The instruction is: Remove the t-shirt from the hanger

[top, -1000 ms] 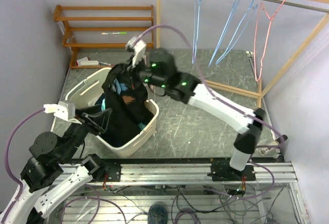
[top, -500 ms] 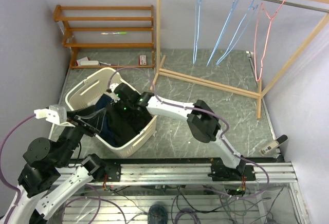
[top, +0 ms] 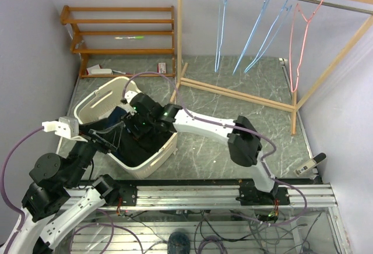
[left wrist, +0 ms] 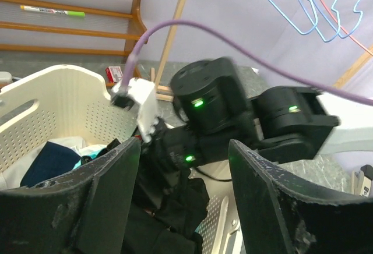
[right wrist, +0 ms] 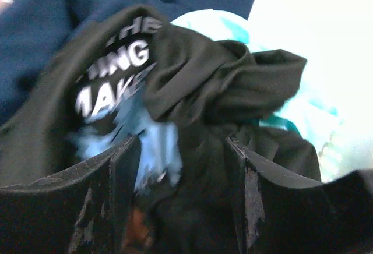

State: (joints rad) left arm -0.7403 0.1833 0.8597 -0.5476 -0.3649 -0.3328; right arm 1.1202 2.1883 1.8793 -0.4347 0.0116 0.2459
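The black t-shirt (top: 135, 149) with white lettering lies crumpled in the white laundry basket (top: 98, 99), off any hanger. My right gripper (top: 140, 133) reaches down into the basket. In the right wrist view it (right wrist: 180, 143) stands open just above the black t-shirt (right wrist: 198, 85), with cloth showing in the gap between its jaws. My left gripper (top: 113, 138) hovers open at the basket's near left rim. In the left wrist view it (left wrist: 182, 149) faces the right wrist, with the t-shirt (left wrist: 169, 207) below. Three blue hangers (top: 220, 27) and a pink hanger (top: 300, 38) hang bare on the rail.
Navy and teal clothes (right wrist: 41, 38) lie under the t-shirt in the basket. A wooden shelf (top: 116, 30) stands at the back left. The clothes rack's wooden frame (top: 233, 94) crosses the floor to the right. A small box (top: 163, 67) lies near the shelf.
My right arm has swung down from above the basket into it with the t-shirt, and its jaws have opened. My left gripper has opened a little wider.
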